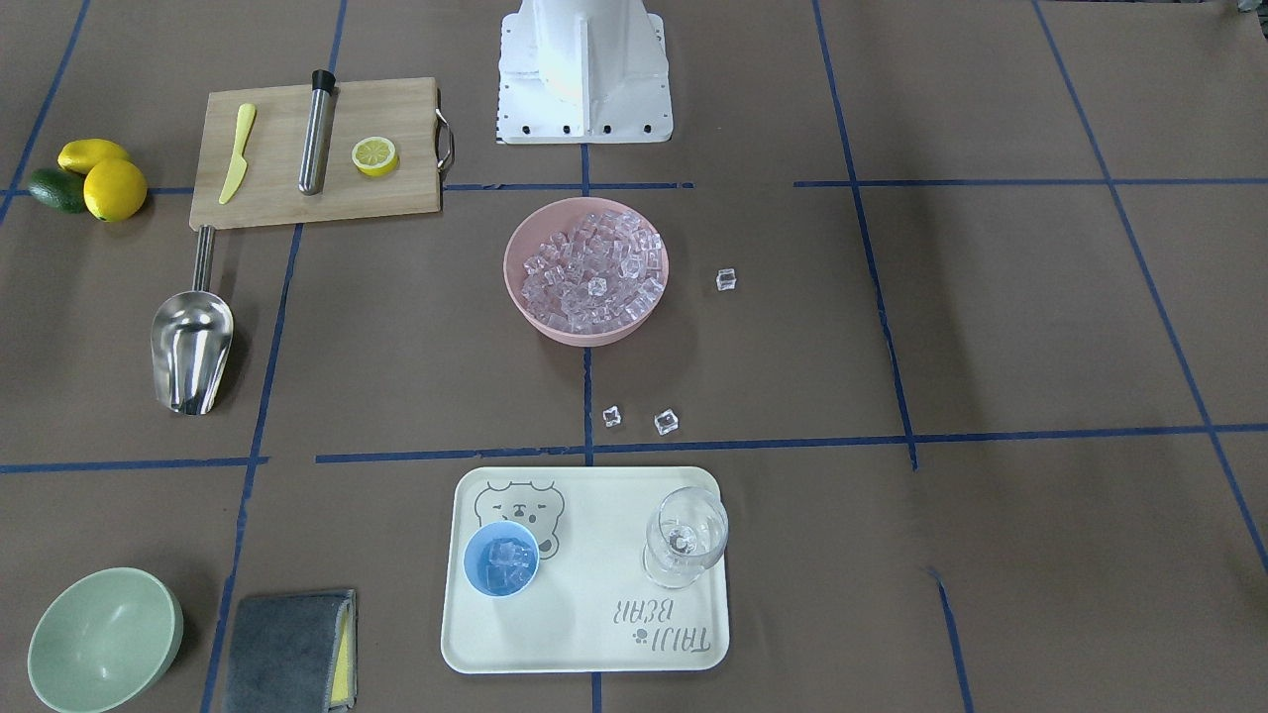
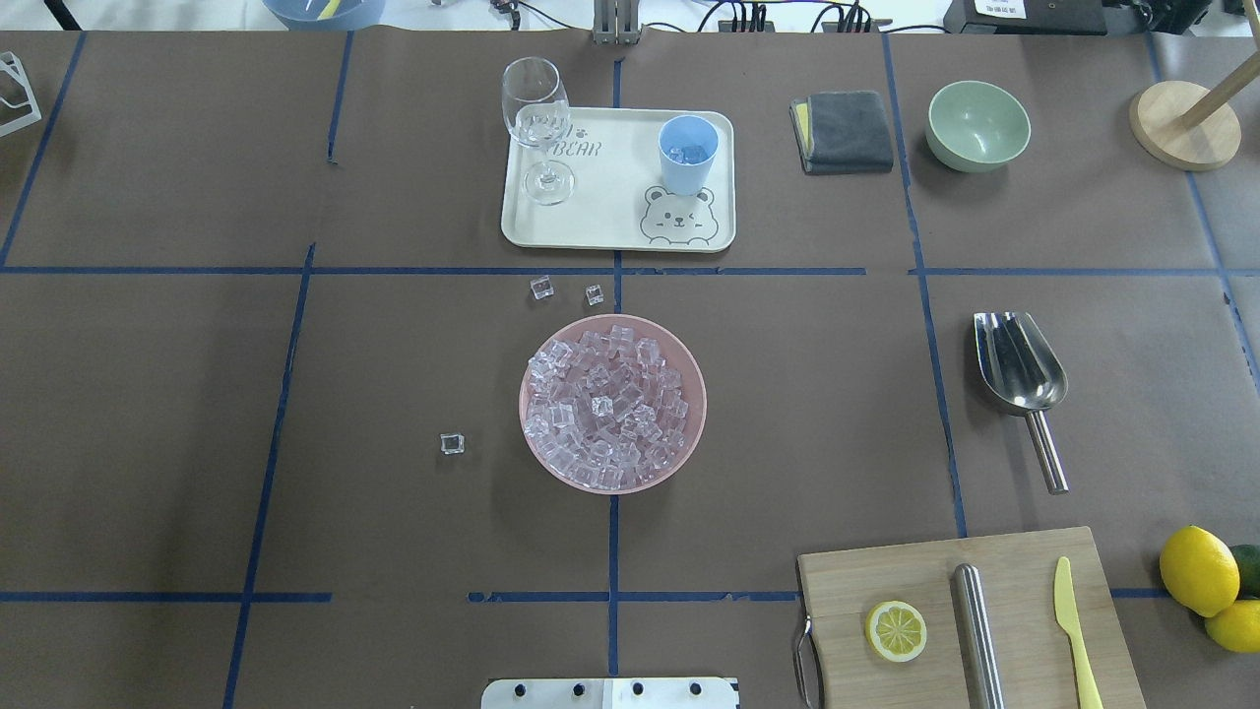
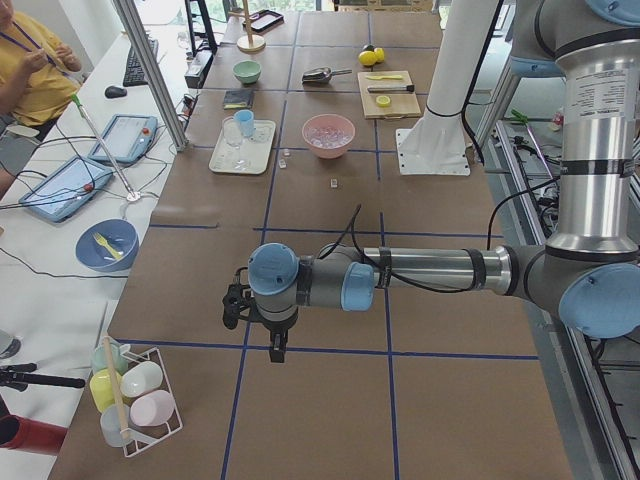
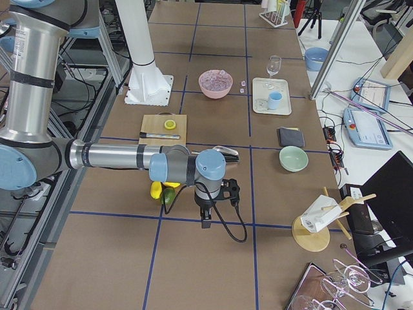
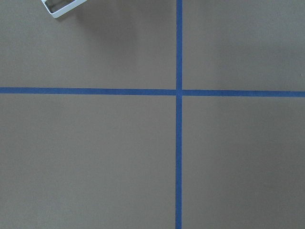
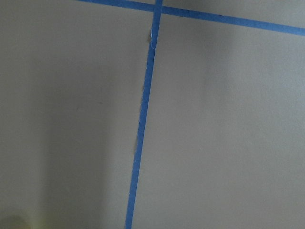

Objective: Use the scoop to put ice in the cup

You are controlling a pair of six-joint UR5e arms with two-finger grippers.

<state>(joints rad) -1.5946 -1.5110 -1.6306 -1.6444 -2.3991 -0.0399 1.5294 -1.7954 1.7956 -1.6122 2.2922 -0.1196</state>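
Both arms hang over the desk (image 1: pixel 991 327), away from everything. I can't tell whether the left gripper (image 3: pixel 275 345) or the right gripper (image 4: pixel 205 219) is open. The scoop (image 1: pixel 190 352) lies mid-left in the front view. The cup (image 1: pixel 474 564) stands lower centre on the tray (image 1: pixel 594 614), with some ice (image 1: pixel 508 562) inside. Best to grip the thin handle (image 1: pixel 203 255) squarely and keep the scoop level.

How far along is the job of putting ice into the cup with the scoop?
Looks done: the cup on the tray holds a few ice cubes. In hand: nothing; the scoop lies empty on the table, and the left claw and right claw hang far from it, at the table's ends. Left, perhaps: three stray cubes lie on the table near the pink bowl.
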